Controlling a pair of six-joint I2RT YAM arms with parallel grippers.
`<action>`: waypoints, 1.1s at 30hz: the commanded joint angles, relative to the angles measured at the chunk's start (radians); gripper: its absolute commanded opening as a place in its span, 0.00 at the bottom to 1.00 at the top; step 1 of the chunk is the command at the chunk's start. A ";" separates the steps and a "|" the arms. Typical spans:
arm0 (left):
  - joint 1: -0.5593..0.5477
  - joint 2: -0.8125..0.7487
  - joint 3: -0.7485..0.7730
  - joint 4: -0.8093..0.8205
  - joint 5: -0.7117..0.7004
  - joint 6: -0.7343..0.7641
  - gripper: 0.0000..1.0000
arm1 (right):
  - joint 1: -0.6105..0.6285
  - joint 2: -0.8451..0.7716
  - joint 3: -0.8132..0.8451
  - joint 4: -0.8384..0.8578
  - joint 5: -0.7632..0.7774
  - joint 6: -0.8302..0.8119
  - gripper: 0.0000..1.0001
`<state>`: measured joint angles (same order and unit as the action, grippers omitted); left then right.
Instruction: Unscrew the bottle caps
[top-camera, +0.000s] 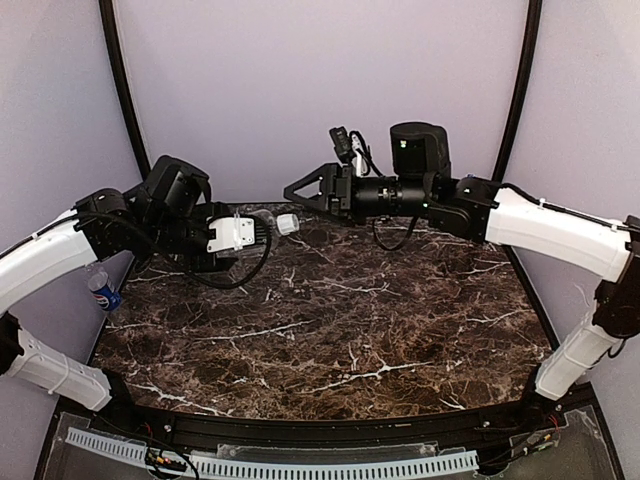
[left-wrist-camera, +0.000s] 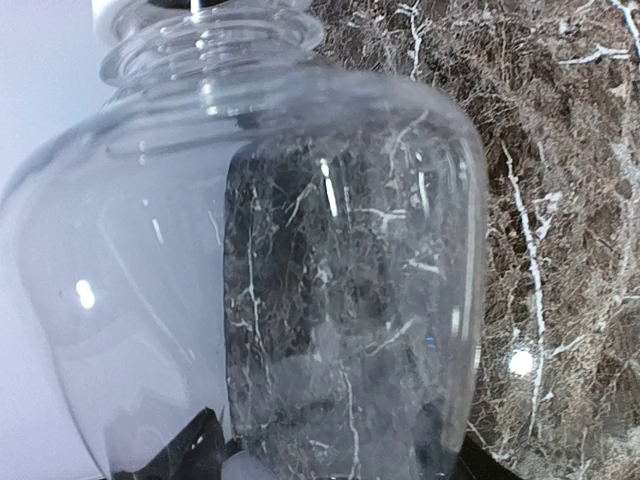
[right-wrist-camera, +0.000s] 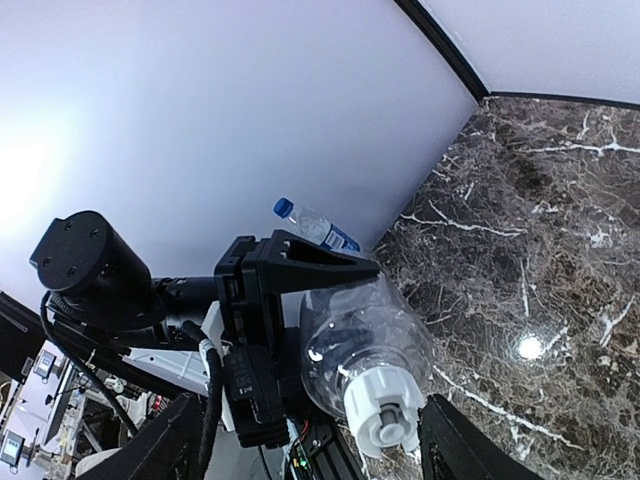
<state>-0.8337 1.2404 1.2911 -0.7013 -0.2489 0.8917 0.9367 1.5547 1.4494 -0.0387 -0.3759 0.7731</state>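
Note:
My left gripper (top-camera: 250, 235) is shut on the plain clear bottle (top-camera: 265, 230) and holds it sideways above the table's far left. The bottle's white cap (top-camera: 287, 224) points right. In the left wrist view the bottle (left-wrist-camera: 300, 250) fills the frame, with the cap (left-wrist-camera: 140, 10) at the top edge and my left gripper (left-wrist-camera: 330, 462) at the bottom. My right gripper (top-camera: 295, 193) is open at the cap. In the right wrist view the cap (right-wrist-camera: 385, 418) sits between the spread fingers of my right gripper (right-wrist-camera: 312, 405), touching neither. A third bottle is out of view.
A blue-labelled bottle (top-camera: 103, 292) stands at the table's left edge under my left arm. It also shows in the right wrist view (right-wrist-camera: 322, 230) with a dark blue cap (right-wrist-camera: 285, 207). The dark marble table (top-camera: 330, 330) has pale flat walls at its back and sides.

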 joint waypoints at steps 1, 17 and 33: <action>-0.008 -0.051 -0.037 0.114 -0.135 0.120 0.60 | -0.007 0.046 0.054 -0.086 -0.021 0.027 0.73; -0.015 -0.064 -0.070 0.126 -0.126 0.138 0.57 | -0.007 0.115 0.059 0.031 -0.103 0.051 0.52; -0.021 -0.063 -0.072 0.130 -0.123 0.133 0.56 | -0.007 0.135 0.087 0.062 -0.222 -0.009 0.00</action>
<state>-0.8455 1.1919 1.2350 -0.5964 -0.3817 1.0279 0.9215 1.6909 1.4933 -0.0296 -0.5098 0.8177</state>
